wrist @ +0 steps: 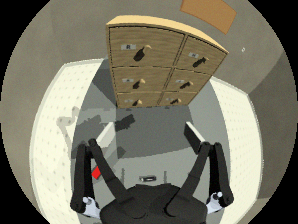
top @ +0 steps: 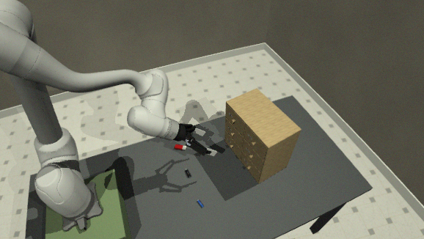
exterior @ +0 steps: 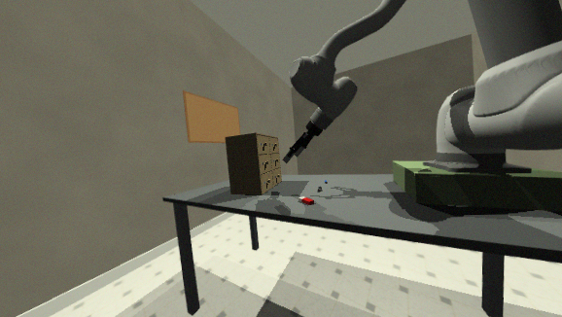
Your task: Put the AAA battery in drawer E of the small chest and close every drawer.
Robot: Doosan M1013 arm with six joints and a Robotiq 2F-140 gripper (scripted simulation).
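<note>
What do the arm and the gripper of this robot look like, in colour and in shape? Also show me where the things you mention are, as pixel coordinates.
The arm (top: 106,78) (exterior: 357,29) is light grey, with smooth, rounded tube-like links and bulky joint housings. The gripper (top: 204,141) (exterior: 286,159) (wrist: 149,129) is mostly black: two slim, jointed fingers with flat, pale grey pads and silvery parts near their base. I see no loose cable, and no readable marking.
</note>
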